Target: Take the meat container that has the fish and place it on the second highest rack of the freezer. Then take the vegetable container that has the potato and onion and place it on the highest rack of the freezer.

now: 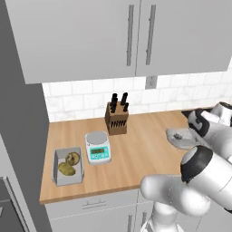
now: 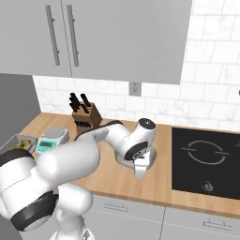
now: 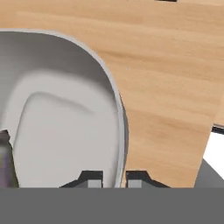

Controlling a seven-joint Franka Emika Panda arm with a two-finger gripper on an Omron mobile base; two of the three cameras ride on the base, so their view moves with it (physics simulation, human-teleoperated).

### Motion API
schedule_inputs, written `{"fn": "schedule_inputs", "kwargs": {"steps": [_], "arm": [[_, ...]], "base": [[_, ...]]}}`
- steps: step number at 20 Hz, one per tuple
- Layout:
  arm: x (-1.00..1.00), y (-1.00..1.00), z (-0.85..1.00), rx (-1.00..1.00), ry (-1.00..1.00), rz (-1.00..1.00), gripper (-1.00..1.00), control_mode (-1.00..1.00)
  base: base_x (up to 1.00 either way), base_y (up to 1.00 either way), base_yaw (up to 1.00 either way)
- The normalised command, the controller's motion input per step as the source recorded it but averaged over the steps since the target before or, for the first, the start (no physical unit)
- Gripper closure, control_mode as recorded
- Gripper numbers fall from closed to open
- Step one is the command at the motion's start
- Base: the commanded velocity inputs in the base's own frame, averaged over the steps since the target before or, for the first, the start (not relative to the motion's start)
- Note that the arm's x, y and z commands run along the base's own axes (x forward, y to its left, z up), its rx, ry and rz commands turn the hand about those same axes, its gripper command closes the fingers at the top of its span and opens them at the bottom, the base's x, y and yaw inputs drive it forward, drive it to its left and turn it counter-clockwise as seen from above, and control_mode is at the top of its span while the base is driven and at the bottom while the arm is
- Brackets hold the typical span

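The meat container (image 3: 65, 122), a pale grey rounded tub, sits on the wooden counter at the right (image 1: 176, 137). A bit of the fish (image 3: 4, 157) shows at its left edge. My gripper (image 3: 113, 180) points down over the tub's near rim, one fingertip (image 3: 92, 179) inside the wall and the other outside, shut on that rim. The white hand (image 2: 143, 161) covers most of the tub in the right base view. The vegetable container (image 1: 68, 168) with the potato and onion (image 1: 70, 163) rests at the counter's left end, beside the freezer's grey side (image 1: 20, 136). Its racks are out of view.
A knife block (image 1: 116, 118) stands at the back of the counter, with a kitchen scale (image 1: 98, 147) in front of it. A black cooktop (image 2: 206, 159) lies right of the tub. Wall cabinets (image 1: 127, 36) hang overhead. My own arm (image 1: 199, 181) crosses the counter's front edge.
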Motion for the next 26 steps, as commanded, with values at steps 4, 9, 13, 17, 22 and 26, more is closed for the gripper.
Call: {"fn": "schedule_inputs", "kwargs": {"steps": [4,9,13,17,22,26], "arm": [[-0.07,0.22,0.78,-0.07,-0.24,0.01,1.0,-1.0],[-0.61,0.31,1.0,-0.1,-0.4,0.07,1.0,-1.0],[-0.81,0.53,0.99,-0.13,-0.28,0.12,1.0,-1.0],[-0.79,0.71,0.86,-0.13,-0.14,0.15,1.0,-1.0],[-0.53,0.59,0.76,-0.02,0.02,0.12,1.0,-1.0],[-0.38,0.49,0.75,0.02,0.28,0.06,1.0,-1.0]], "base": [[0.0,0.0,0.0],[0.0,0.0,0.0],[0.0,0.0,0.0],[0.0,0.0,0.0],[0.0,0.0,0.0],[0.0,0.0,0.0]]}}
